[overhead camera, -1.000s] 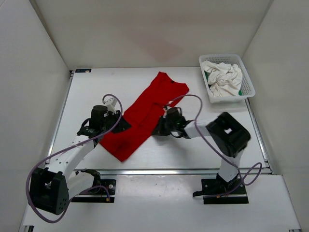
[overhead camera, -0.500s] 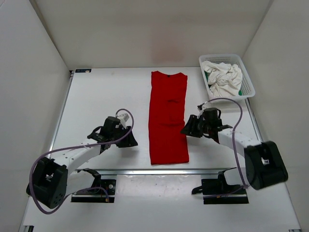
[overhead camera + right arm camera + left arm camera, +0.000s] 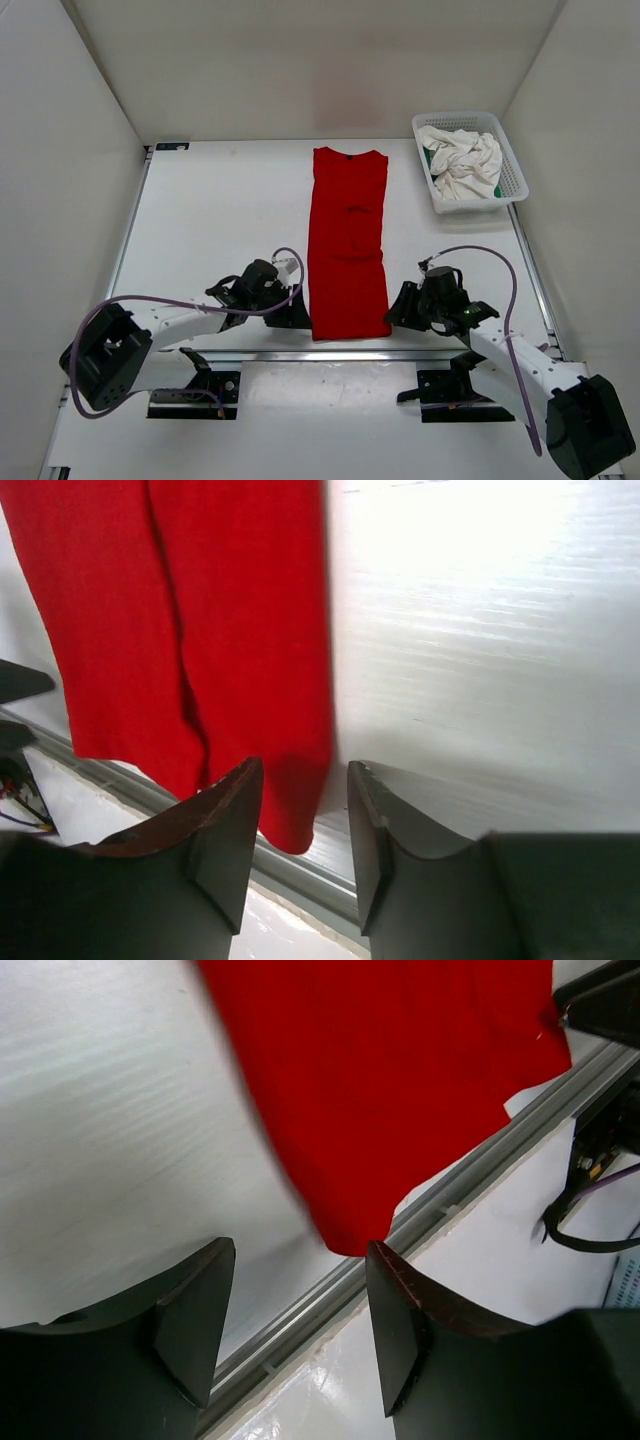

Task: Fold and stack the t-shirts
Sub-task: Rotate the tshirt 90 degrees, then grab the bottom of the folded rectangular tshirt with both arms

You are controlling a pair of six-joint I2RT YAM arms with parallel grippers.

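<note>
Both arms have come back to the near edge of the table point(image 3: 200, 210), and the red t-shirt point(image 3: 348, 240), slanted a second ago, now lies as a straight strip from far edge to near edge; the white t-shirt point(image 3: 462, 160) waits in the basket point(image 3: 516, 183) at the far right corner. The left gripper point(image 3: 296, 314) and the right gripper point(image 3: 402, 306) stand spread and empty beside the hem corners, so I think each should pinch all layers together before lifting.

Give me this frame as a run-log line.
red shirt: flat long strip | left gripper: fingers open by near-left corner | right gripper: fingers open by near-right corner | basket: white shirt inside
</note>
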